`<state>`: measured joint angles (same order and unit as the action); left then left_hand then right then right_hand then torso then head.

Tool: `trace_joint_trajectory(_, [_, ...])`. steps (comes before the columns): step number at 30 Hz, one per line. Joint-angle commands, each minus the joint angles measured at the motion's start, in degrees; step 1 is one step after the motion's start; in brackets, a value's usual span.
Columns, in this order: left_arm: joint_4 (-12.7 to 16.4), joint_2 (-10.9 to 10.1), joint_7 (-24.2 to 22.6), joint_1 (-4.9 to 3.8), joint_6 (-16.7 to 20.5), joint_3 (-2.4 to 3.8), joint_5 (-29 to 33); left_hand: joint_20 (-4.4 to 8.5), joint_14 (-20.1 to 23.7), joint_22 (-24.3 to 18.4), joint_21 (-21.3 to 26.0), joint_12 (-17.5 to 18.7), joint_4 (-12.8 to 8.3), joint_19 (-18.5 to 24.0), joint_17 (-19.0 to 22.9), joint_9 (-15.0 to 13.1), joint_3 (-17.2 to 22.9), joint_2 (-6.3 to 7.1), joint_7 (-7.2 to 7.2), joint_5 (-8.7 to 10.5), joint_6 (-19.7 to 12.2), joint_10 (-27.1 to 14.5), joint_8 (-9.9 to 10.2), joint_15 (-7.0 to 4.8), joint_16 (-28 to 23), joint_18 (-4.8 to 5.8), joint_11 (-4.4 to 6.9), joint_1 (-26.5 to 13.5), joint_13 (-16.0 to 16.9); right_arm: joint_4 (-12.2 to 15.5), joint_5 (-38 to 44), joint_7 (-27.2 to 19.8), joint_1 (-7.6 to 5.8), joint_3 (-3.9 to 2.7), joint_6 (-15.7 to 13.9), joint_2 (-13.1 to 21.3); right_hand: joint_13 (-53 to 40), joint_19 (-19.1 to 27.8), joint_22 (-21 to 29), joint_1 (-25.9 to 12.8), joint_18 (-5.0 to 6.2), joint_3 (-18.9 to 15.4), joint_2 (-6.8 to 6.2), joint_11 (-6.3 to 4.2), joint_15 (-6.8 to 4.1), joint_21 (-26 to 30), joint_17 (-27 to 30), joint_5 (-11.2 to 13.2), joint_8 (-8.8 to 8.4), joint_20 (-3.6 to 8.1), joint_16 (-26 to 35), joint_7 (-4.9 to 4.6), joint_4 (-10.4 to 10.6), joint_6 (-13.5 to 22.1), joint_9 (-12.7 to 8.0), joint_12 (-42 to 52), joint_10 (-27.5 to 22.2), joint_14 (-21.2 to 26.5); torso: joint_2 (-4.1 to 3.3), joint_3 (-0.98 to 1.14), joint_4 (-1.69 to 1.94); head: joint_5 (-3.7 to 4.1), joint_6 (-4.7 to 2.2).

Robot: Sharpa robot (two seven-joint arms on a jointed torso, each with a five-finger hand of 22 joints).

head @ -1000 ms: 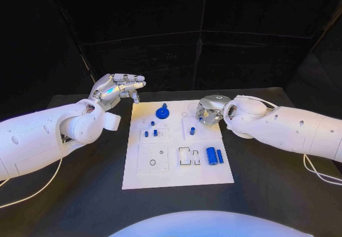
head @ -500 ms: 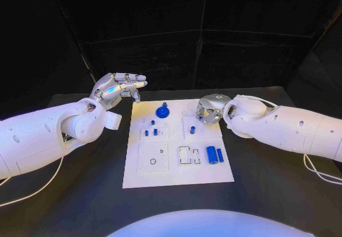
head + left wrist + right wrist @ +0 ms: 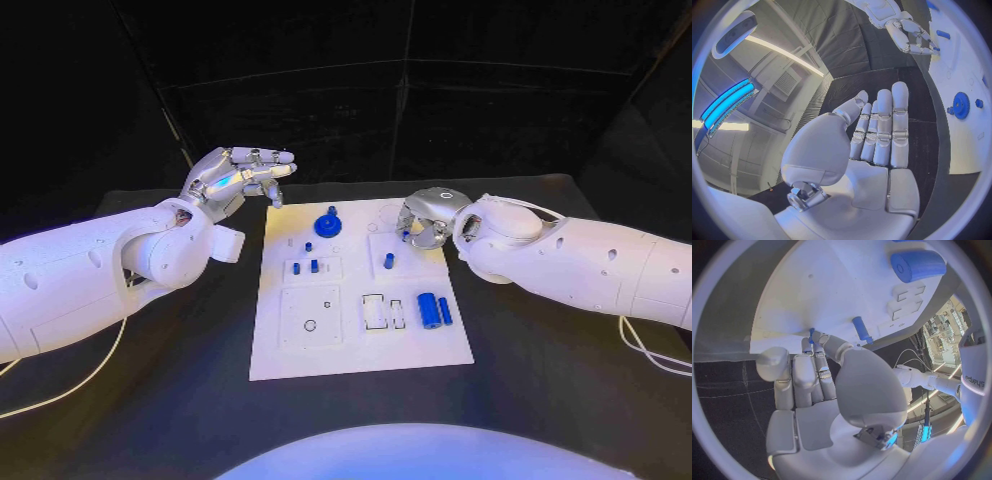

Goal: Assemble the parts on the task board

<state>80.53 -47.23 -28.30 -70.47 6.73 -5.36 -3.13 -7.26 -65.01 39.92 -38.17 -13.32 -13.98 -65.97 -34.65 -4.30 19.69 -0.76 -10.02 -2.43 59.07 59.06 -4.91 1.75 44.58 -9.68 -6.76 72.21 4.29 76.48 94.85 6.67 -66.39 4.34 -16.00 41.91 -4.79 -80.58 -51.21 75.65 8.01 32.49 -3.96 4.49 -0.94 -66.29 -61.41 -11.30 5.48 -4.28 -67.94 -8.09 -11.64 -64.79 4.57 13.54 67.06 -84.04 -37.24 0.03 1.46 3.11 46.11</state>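
From the head, the task board (image 3: pixel 361 330) lies mid-desk; the right hand (image 3: pixel 423 220) stoops over its far right corner.

Left wrist: the left hand (image 3: pixel 873 135) is raised, fingers straight, empty.

Right wrist: fingers (image 3: pixel 811 365) pinch a small blue part (image 3: pixel 811 334) at the board; seating it seems next. Black desk, dark room.

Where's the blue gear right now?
In the head view the blue gear sits at the far end of the task board, left of centre, between the raised left hand and the right hand.
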Motion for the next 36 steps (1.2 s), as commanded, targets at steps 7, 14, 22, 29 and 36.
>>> trace_joint_trajectory(7, [-0.17,0.03,-0.24,-0.06,-0.6,0.01,0.15,-0.1,0.36,-0.04,0.28,-0.22,0.15,-0.39,0.08,0.09,0.1,-0.27,-0.09,-0.27,0.12,-0.1,-0.28,-0.02,0.4,-0.88,0.17,0.07,0.0,1.54,1.17,1.14,-0.25,-0.11,-4.96,1.24,-0.07,0.18,-0.38,0.07,-1.15,0.5,0.0,-0.87,-0.59,-0.55,-0.3,0.51,0.33,0.31,-0.56,0.09,-0.01,-0.75,0.12,0.54,1.39,-1.83,0.01,0.0,0.0,0.11,0.02])
trace_joint_trajectory(14, [-0.28,-0.01,-0.21,-0.06,-0.57,0.01,0.14,-0.09,0.38,-0.1,0.33,-0.25,0.12,-0.44,0.11,0.1,0.1,-0.26,-0.08,-0.27,0.13,-0.11,-0.29,-0.03,0.43,-0.87,0.17,0.16,0.0,2.91,1.27,1.29,-0.26,-0.12,-5.21,2.41,-0.09,0.19,-0.44,0.05,-1.15,0.5,-0.02,-0.9,-0.61,-0.61,-0.32,0.54,0.35,0.32,-0.61,0.12,-0.01,-0.81,0.13,0.59,1.43,-1.83,-0.02,-0.02,0.04,0.12,0.1])
trace_joint_trajectory(22, [-0.48,-0.07,-0.22,-0.06,-0.55,0.01,0.14,-0.09,0.38,-0.1,0.33,-0.25,0.12,-0.44,0.11,0.1,0.1,-0.26,-0.08,-0.27,0.13,-0.11,-0.29,-0.03,0.43,-0.87,0.17,0.16,0.0,8.63,0.0,-0.08,-0.3,-0.2,-9.26,5.42,-0.12,0.22,-0.48,0.09,-1.15,0.53,-0.1,-0.93,-0.63,-0.67,-0.34,0.49,0.35,0.34,-0.66,0.16,-0.09,-0.85,0.13,0.62,1.45,-1.83,0.03,-0.05,-0.02,-0.11,-0.02])
trace_joint_trajectory(29, [-0.65,0.1,-0.24,-0.06,-0.55,0.01,0.14,-0.08,0.42,-0.15,0.38,-0.25,0.11,-0.48,0.13,0.11,0.05,-0.2,-0.1,-0.26,0.11,-0.16,-0.29,-0.03,0.44,-0.87,0.15,0.17,0.0,15.51,-3.1,-2.62,-0.41,-0.4,-13.97,7.12,-0.15,0.27,-0.64,0.27,-1.15,0.73,-0.21,-0.94,-0.67,-0.84,-0.34,0.19,0.27,0.38,-0.75,0.17,-0.32,-0.82,0.11,0.66,1.42,-1.8,0.04,-0.08,0.07,-0.53,-0.22])
trace_joint_trajectory(36, [-0.79,0.35,-0.24,-0.06,-0.72,0.01,0.14,-0.08,0.45,-0.2,0.43,-0.26,0.1,-0.51,0.16,0.12,0.0,-0.14,-0.12,-0.26,0.08,-0.19,-0.28,-0.02,0.46,-0.86,0.14,0.19,-0.01,18.87,-4.83,-3.95,-0.43,-0.42,-14.04,5.7,-0.16,0.29,-0.64,0.3,-1.15,0.78,-0.23,-0.92,-0.67,-0.86,-0.29,0.13,0.25,0.39,-0.73,0.16,-0.36,-0.8,0.1,0.67,1.4,-1.78,0.0,-0.09,0.03,-2.07,-0.25])
